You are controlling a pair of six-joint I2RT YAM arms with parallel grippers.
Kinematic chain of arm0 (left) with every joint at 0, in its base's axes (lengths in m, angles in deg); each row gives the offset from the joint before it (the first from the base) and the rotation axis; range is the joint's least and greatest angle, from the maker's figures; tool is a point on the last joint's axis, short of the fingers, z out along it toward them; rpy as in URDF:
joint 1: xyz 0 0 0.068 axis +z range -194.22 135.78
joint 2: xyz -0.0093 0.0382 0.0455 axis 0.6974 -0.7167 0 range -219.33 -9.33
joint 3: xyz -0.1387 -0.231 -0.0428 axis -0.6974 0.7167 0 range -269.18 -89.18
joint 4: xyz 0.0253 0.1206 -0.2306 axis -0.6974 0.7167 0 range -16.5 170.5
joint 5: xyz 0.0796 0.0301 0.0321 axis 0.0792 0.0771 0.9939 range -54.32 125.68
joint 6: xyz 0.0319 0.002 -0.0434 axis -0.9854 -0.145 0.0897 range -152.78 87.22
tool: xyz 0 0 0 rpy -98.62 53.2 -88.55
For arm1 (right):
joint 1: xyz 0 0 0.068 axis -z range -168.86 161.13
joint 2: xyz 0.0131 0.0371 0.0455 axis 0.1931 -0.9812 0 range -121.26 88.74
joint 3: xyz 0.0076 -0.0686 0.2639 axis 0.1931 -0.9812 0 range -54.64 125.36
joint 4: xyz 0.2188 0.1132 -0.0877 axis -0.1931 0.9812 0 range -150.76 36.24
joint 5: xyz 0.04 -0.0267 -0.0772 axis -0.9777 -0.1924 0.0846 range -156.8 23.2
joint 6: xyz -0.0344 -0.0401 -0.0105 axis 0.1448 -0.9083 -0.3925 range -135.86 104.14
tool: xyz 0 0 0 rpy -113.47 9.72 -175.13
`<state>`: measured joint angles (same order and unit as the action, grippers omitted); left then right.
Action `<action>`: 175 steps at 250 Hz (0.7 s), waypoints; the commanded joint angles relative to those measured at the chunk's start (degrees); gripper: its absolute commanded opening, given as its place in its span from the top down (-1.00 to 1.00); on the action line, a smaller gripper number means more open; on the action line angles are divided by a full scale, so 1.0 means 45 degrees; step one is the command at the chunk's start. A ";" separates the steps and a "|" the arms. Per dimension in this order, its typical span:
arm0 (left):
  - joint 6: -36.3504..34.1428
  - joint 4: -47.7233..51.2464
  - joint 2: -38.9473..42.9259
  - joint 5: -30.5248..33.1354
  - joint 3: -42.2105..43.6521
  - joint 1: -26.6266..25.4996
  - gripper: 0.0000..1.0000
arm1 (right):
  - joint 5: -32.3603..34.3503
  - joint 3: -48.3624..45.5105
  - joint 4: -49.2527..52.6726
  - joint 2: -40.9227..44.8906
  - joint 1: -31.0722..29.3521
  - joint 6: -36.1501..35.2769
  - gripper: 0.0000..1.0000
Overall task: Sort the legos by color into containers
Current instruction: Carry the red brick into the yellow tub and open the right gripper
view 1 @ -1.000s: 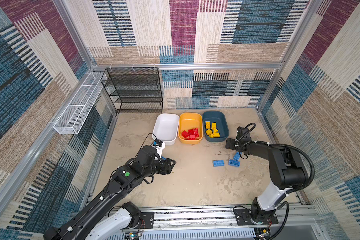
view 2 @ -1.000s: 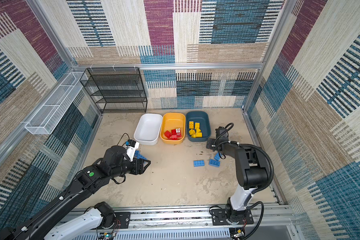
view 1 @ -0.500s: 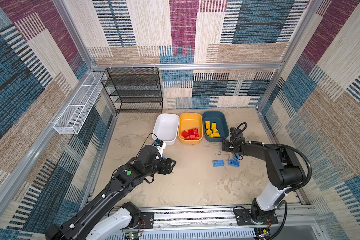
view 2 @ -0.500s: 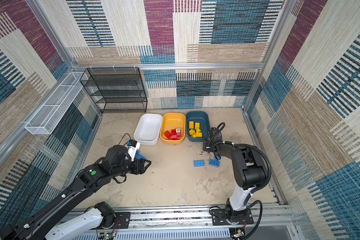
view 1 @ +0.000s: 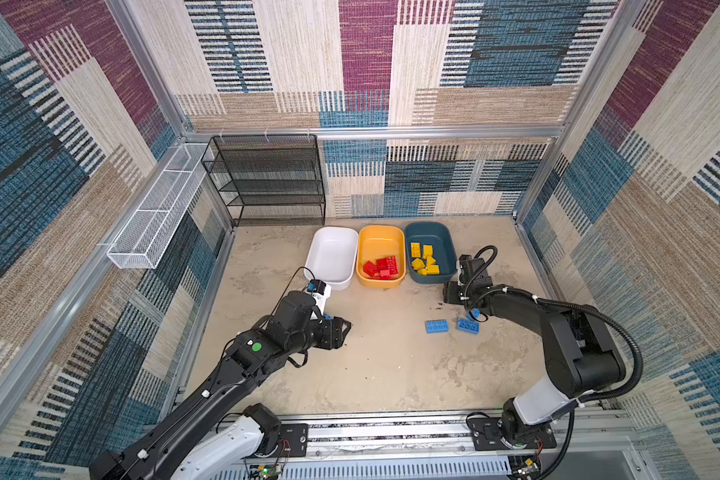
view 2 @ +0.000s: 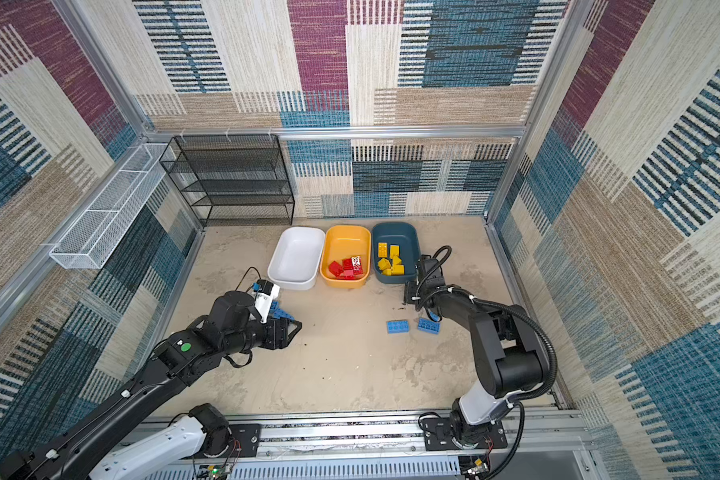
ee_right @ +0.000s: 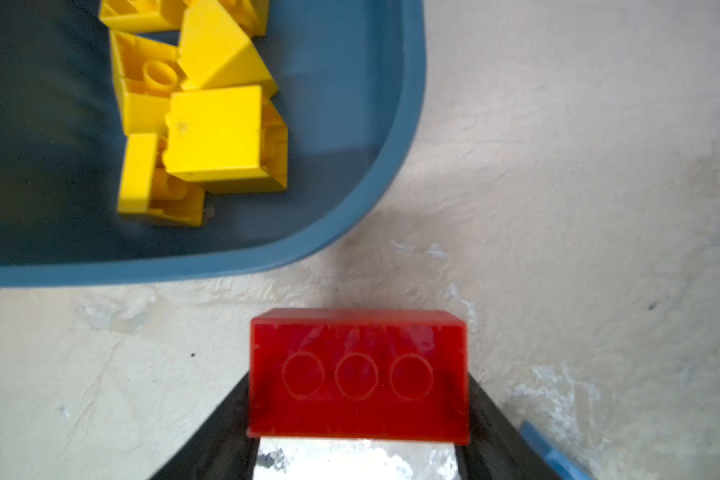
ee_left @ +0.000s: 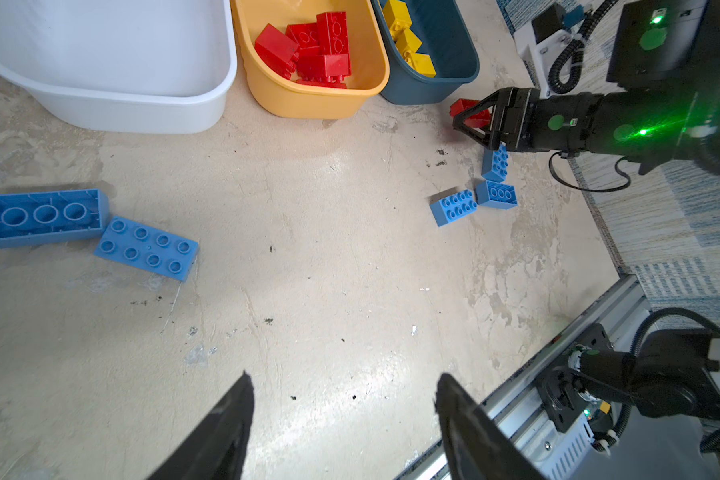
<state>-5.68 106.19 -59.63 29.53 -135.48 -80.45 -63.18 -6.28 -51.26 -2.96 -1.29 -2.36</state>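
A: On the left, our left gripper is hovering with its jaws apart and nothing between them. An upturned blue brick and a studs-up blue brick are lying just beside each other on the surface. What are we risking there?

B: We are working near the white tub, which is holding nothing. If we are reaching for one brick carelessly, we are likely to nudge its neighbour or the tub wall.

A: And further right?

B: The yellow-orange tub is holding the red bricks, and the teal tub is holding the yellow bricks. Our right gripper is clamped on the ends of a red brick, just beside the teal tub's corner. We cannot tell whether the brick is off the surface.

A: So where are we expecting trouble?

B: We are gripping smooth ends, so the brick could slip out. If we let go too early, it will land on the surface beside the teal tub. Our right arm is also hanging over three blue bricks and could scatter them.
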 commanded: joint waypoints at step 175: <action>0.1673 0.0536 0.1735 0.0846 0.2327 0.0004 -0.39 | -0.0839 0.6661 0.1748 -0.2614 -0.3236 -0.0172 -0.25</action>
<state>0.17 106.76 -52.66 30.60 -126.39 -80.45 -65.68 19.90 -43.63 -11.99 -14.45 -2.67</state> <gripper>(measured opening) 0.697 0.662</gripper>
